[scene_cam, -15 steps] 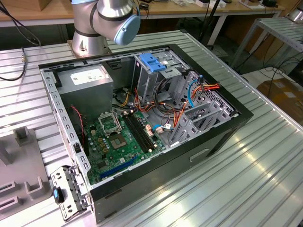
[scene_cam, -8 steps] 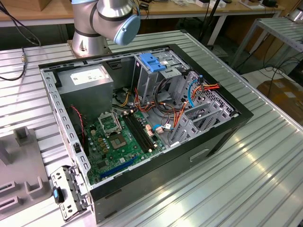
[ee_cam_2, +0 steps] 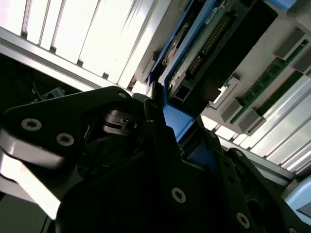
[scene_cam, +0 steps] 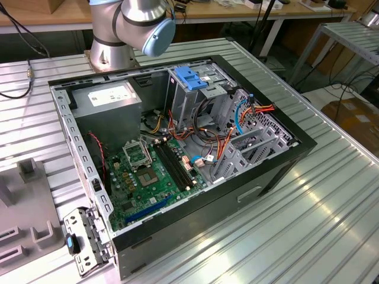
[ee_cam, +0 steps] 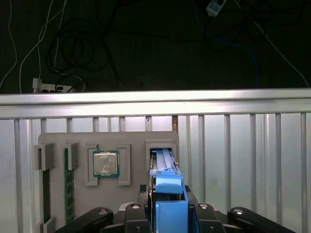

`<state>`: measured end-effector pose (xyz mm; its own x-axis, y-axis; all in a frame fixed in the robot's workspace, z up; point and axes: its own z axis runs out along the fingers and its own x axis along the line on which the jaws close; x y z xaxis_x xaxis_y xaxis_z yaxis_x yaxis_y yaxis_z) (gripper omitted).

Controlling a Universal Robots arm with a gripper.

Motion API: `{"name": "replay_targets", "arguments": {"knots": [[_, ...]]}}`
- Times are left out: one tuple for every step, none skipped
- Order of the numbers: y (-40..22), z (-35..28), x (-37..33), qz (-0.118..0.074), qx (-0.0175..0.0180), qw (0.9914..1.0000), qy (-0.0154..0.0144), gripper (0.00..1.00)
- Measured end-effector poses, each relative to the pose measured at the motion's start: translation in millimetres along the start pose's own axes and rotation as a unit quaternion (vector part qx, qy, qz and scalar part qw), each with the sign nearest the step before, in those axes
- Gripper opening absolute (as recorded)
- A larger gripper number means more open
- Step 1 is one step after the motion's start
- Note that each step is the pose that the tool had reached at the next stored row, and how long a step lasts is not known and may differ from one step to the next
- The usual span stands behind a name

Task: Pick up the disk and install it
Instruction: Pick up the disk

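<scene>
The disk (ee_cam: 164, 160) stands on edge in a slot of a grey holder (ee_cam: 136, 138), its blue side rail facing the camera in the first wrist view. My gripper (ee_cam: 170, 196) reaches down over it, and its black fingers (ee_cam: 146, 213) press against both sides of the blue rail. In the second wrist view the disk (ee_cam_2: 206, 41) shows its connector edge and blue rail, with the gripper (ee_cam_2: 177, 126) closed around the rail. The open computer case (scene_cam: 278, 171) lies on the table in the exterior view.
The holder also carries a processor chip (ee_cam: 106, 163) and memory sticks (ee_cam: 69, 182). Inside the case sit a drive cage with a blue handle (scene_cam: 192, 80), a grey power-supply box (scene_cam: 112, 97), the motherboard (scene_cam: 148, 177) and loose cables. The arm's base (scene_cam: 127, 29) stands behind the case.
</scene>
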<state>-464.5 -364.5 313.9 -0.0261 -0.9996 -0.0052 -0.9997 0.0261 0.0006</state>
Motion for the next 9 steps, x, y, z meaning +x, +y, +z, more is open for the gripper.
{"name": "replay_targets", "arguments": {"knots": [[0.0,-2.0,0.0,0.000,0.0000,1.00000,0.0000,0.37],[0.0,-3.8,0.0,0.000,0.0000,1.00000,0.0000,0.37],[0.0,-6.0,0.0,0.000,0.0001,1.00000,0.0000,0.37],[0.0,-7.6,0.0,0.000,0.0000,1.00000,0.0000,0.37],[0.0,-9.6,0.0,0.000,0.0000,1.00000,0.0000,0.37],[0.0,-11.5,0.0,0.000,0.0000,1.00000,0.0000,0.37],[0.0,-14.0,-0.1,0.000,0.0000,1.00000,0.0000,0.37],[0.0,-15.4,-0.1,0.000,0.0000,1.00000,0.0000,0.37],[0.0,-17.1,-0.1,0.000,0.0000,1.00000,0.0000,0.37]]}}
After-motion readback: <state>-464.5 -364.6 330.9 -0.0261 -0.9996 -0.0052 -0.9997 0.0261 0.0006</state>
